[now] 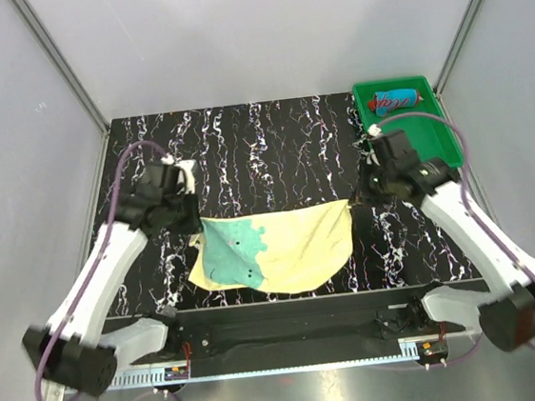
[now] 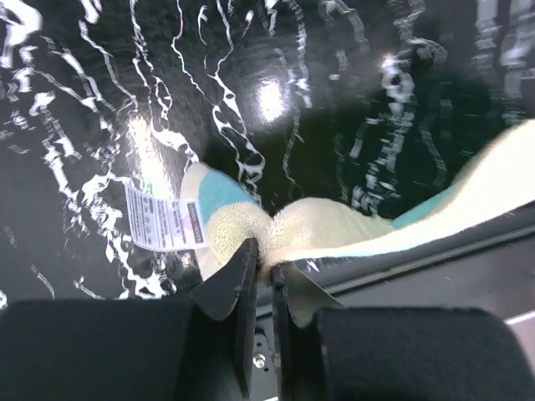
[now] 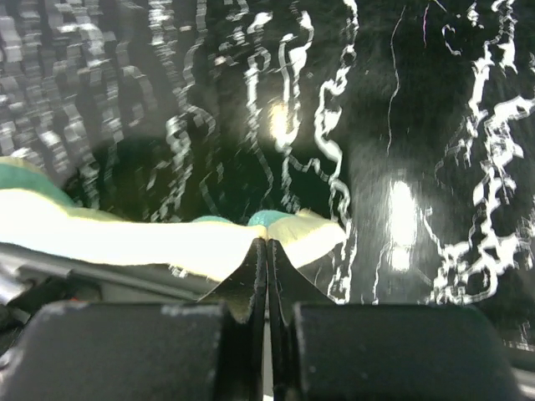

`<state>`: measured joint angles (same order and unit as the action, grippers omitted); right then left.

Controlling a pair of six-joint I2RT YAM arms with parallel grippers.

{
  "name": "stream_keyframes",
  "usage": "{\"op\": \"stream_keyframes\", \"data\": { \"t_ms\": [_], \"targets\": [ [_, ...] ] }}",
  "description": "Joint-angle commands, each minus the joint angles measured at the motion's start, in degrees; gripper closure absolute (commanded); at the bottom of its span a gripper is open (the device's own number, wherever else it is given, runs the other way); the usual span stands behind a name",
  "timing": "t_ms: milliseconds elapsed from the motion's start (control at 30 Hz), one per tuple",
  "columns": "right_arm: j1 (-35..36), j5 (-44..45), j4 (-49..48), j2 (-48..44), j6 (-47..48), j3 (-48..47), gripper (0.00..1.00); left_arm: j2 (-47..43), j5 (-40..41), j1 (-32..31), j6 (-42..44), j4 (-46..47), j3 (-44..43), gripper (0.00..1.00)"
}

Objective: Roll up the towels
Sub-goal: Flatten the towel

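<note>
The pale yellow towel with teal-green patches [image 1: 277, 247] is stretched between my two grippers above the near part of the black marbled table [image 1: 263, 153], its lower edge hanging toward the front. My left gripper [image 1: 193, 224] is shut on the towel's far left corner [image 2: 251, 225], where a white label [image 2: 163, 224] sticks out. My right gripper [image 1: 352, 201] is shut on the far right corner [image 3: 288, 234]. The blue towel with red blotches [image 1: 396, 101] lies as a short roll in the green tray [image 1: 433, 135].
The green tray stands at the table's back right corner, close behind my right arm. Grey walls enclose the table on the left, right and back. A black rail [image 1: 288, 308] runs along the front edge under the towel's hem.
</note>
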<state>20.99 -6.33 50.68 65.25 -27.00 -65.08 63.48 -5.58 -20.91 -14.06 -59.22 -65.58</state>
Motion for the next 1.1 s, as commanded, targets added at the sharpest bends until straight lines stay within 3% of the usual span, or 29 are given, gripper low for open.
{"op": "stream_keyframes", "data": {
  "t_ms": [0, 267, 433, 600, 633, 667, 700, 733, 833, 867, 1000, 1033, 1067],
  "targets": [
    [0.01, 2.55, -8.48, 6.71, 0.11, -0.75, 1.00, 8.12, 2.67, 0.08, 1.85, 6.75, 0.46, 0.86],
    [-2.62, 4.48, -13.85, 31.14, 3.89, -12.43, 1.00, 31.50, 15.49, 0.16, 2.11, 8.51, -12.80, 0.87],
    [-5.26, 3.43, -14.90, 44.31, 5.55, -21.29, 1.00, 45.83, 19.46, 0.69, 2.82, 6.50, -22.99, 0.84],
    [-7.28, 2.29, -12.27, 52.60, 5.65, -30.88, 1.00, 58.74, 25.70, 1.57, 3.25, 2.54, -36.51, 0.52],
    [-7.37, 1.41, -12.18, 53.83, 5.47, -33.68, 0.96, 60.34, 27.28, 1.83, 3.25, 0.97, -38.46, 0.35],
    [-7.37, 0.01, -12.01, 54.45, 5.47, -35.19, 0.83, 61.75, 29.29, 2.62, 3.17, 0.25, -40.13, 0.30],
    [-7.37, -0.44, -11.22, 54.98, 5.65, -36.60, 0.46, 63.67, 29.84, 3.15, 2.38, -1.32, -42.76, 0.27],
    [-7.37, -0.61, -10.86, 54.98, 5.91, -38.26, 0.37, 63.87, 29.84, 3.59, 1.85, -1.86, -43.22, 0.25],
    [-7.37, 2.19, -10.68, 51.75, 6.44, -36.11, 0.23, 58.09, 29.05, 4.03, 0.71, 2.06, -37.64, 0.20],
    [-7.28, 3.85, -11.12, 50.16, 6.44, -34.34, 0.21, 55.63, 28.96, 3.94, 0.44, 3.57, -35.25, 0.12],
    [-7.37, 5.45, -14.80, 38.15, 5.30, -21.72, 0.17, 43.25, 29.67, 3.86, -1.58, 7.10, -27.86, 0.10],
    [-7.37, 5.01, -15.69, 35.93, 4.16, -19.15, 0.16, 41.56, 30.19, 3.77, -1.84, 7.28, -26.28, 0.01],
    [-7.37, 3.70, -16.56, 33.73, 3.63, -16.42, 0.16, 39.89, 30.98, 3.68, -2.19, 7.37, -24.00, 0.01]
  ]
}}
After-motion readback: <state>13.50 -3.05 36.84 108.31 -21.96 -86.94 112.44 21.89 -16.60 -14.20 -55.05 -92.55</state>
